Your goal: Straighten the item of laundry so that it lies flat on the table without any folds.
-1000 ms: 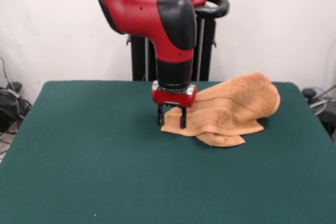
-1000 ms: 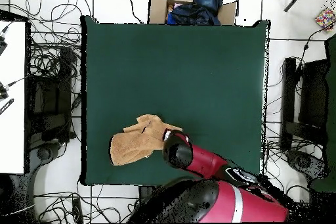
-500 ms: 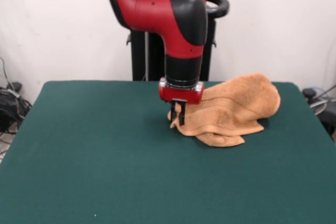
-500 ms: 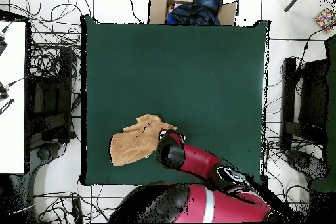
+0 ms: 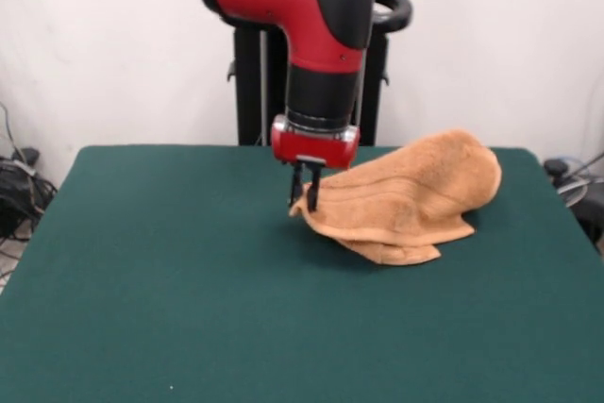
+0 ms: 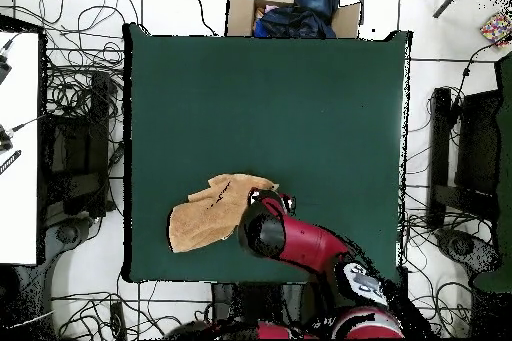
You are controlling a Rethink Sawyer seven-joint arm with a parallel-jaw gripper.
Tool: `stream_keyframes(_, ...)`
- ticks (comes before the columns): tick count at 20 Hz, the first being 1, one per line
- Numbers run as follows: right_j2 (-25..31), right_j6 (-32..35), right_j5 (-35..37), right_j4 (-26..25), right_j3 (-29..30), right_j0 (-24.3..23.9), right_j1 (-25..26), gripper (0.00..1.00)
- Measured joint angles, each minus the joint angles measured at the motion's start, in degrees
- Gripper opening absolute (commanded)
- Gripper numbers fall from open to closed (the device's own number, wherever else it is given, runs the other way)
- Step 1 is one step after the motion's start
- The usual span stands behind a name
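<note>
Pinched in the narrow hand (image 5: 304,198) is the towel's (image 5: 415,197) left corner; the bunched rest lies rightward on the counter (image 5: 189,309).

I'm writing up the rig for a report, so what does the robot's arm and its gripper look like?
The arm is thick and rounded, glossy red with black sections: a black elbow cap and a black cylindrical wrist. Below the wrist sits a red band with a thin silver rim. The gripper under it is small, with two slim black fingers. No loose cables or readable markings show on the arm.

No text, label or number can be read anywhere.
</note>
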Motion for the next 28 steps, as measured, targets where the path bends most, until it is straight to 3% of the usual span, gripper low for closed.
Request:
stream_keyframes(17, -0.05, 0.0, 8.09, -0.06, -4.42, -9.5, -7.4, 0.0)
stream_keyframes(24, -0.09, 0.0, 17.61, -0.11, -4.37, -9.76, -13.1, 0.0)
stream_keyframes(28, -1.46, 0.0, 28.86, -0.16, -4.28, -7.4, -19.75, 0.0)
